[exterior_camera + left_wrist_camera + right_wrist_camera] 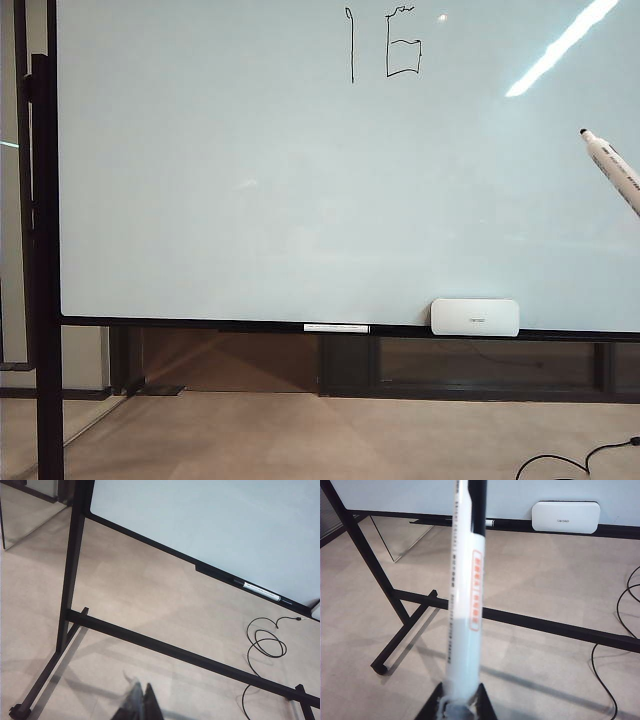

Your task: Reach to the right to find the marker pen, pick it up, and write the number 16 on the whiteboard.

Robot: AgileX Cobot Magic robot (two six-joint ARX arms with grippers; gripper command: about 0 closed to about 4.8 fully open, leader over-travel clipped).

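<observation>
**Number written, pen lifted clear of the board**

Exterior view. The whiteboard (250, 180) fills most of the frame. The number 16 (385, 45) stands near its upper edge at about 12 o'clock: a straight stroke and a boxy, square-cornered 6, both complete. The marker pen (615, 172) enters from the edge at 3 o'clock, its black tip pointing up toward 11 o'clock, well apart from the digits; whether the tip touches the board cannot be told. The arm and gripper carrying it are cut off by the frame. On the ledge at 6 o'clock lie a thin white stick (336, 328) and, to its right, a white eraser (475, 317). The writing appears done; nothing further seems to be left of the task.

Left wrist view. The left gripper (140, 705) shows only as dark fingertips at 6 o'clock, pressed together and empty, hanging over the floor near the black stand (165, 650). A coiled cable (265, 647) lies at 4 o'clock. Only the board's lower corner is in view, so the digits are hidden.

Right wrist view. The right gripper (457, 707) is clamped on the base of the pen, whose barrel with its orange label runs up to 12 o'clock. The tip is cut off by the frame, and the lettering is too small to read.
</observation>
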